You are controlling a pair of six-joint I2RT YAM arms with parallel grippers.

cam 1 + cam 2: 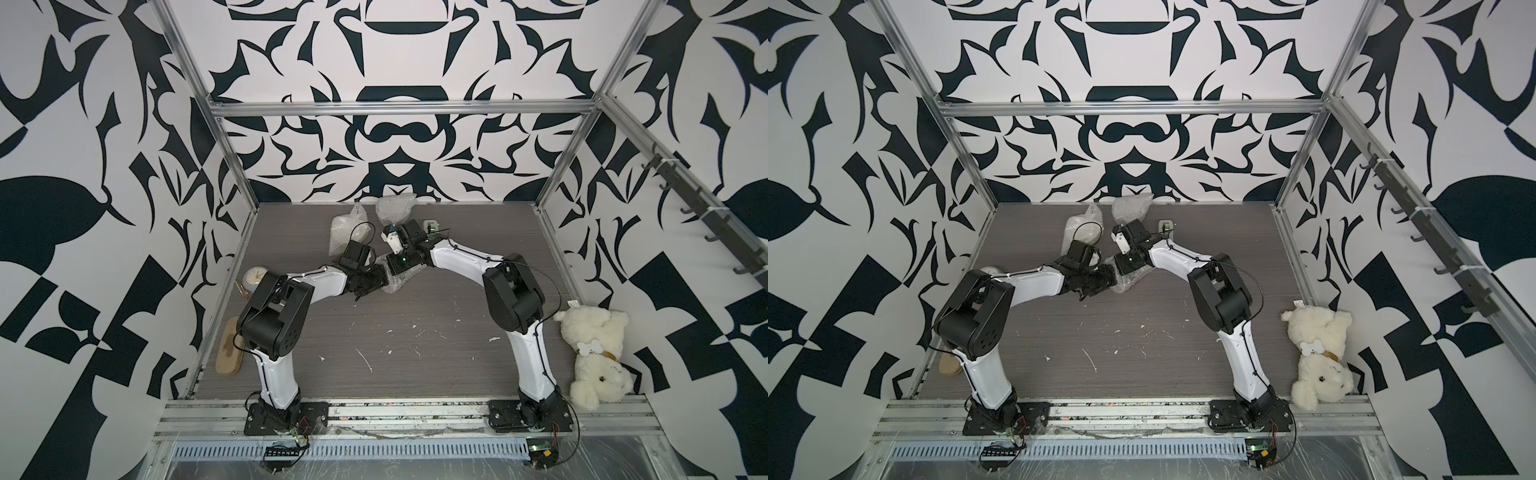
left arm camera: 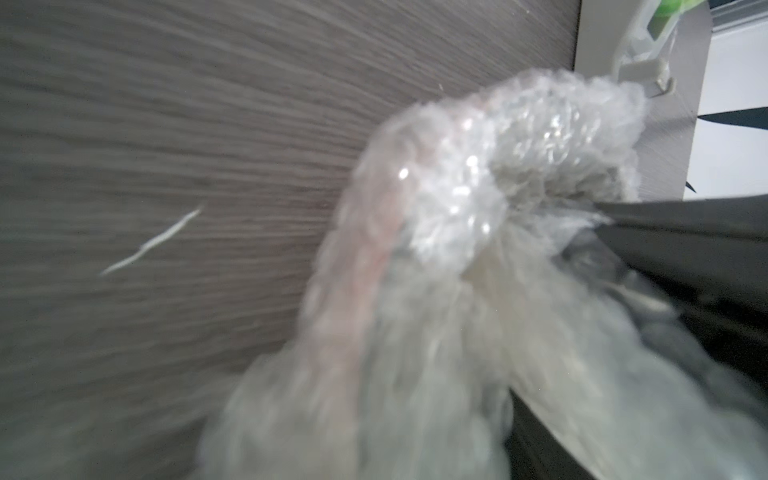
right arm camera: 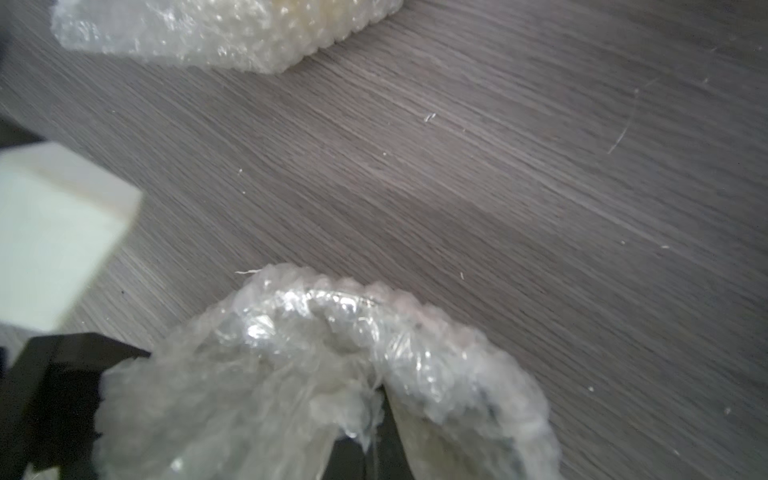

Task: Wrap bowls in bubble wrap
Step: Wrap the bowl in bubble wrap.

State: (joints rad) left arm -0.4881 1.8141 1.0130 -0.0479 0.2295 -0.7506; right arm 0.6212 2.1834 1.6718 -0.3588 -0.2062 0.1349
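Observation:
A crumpled bundle of bubble wrap [image 1: 395, 283] lies mid-table between both arms in both top views. My right gripper [image 1: 394, 266] reaches down onto it. In the right wrist view its dark jaws [image 3: 374, 419] are shut, with the film gathered and pinched between them. A curved bowl rim [image 3: 345, 297] shows faintly through the wrap. My left gripper [image 1: 376, 282] presses in from the left. In the left wrist view the blurred bubble wrap [image 2: 449, 232] covers its jaws, so their state is hidden. Two more wrapped bundles [image 1: 347, 228] [image 1: 395, 208] sit at the back; one looks yellowish [image 3: 232, 33].
A white tape dispenser [image 1: 431, 226] stands behind the right wrist near the back. A small clock [image 1: 254, 277] and a wooden brush [image 1: 229, 347] lie along the left edge. A white teddy bear [image 1: 594, 353] leans at the right edge. White scraps dot the grey table [image 1: 415, 345].

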